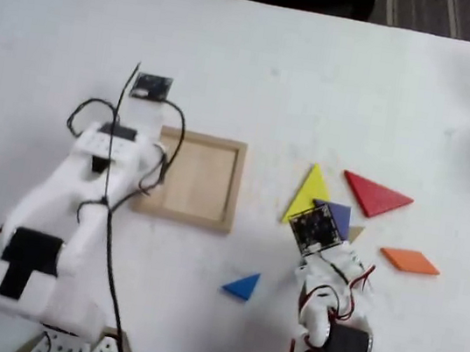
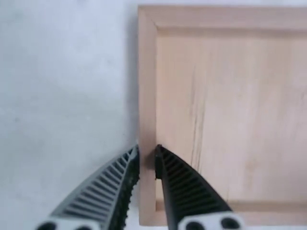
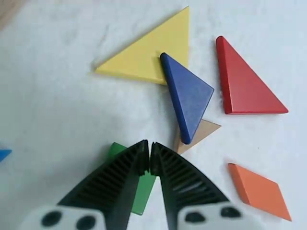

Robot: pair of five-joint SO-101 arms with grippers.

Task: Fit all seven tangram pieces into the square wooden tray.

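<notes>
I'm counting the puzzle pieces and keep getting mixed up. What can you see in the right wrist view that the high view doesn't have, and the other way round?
Right wrist view's extra: a green piece lying under the right arm's shut fingers. High view's extra: the whole wooden tray, bare inside, with the left arm at its side. Both share the yellow triangle, dark blue triangle, red triangle, orange piece and white table.
</notes>
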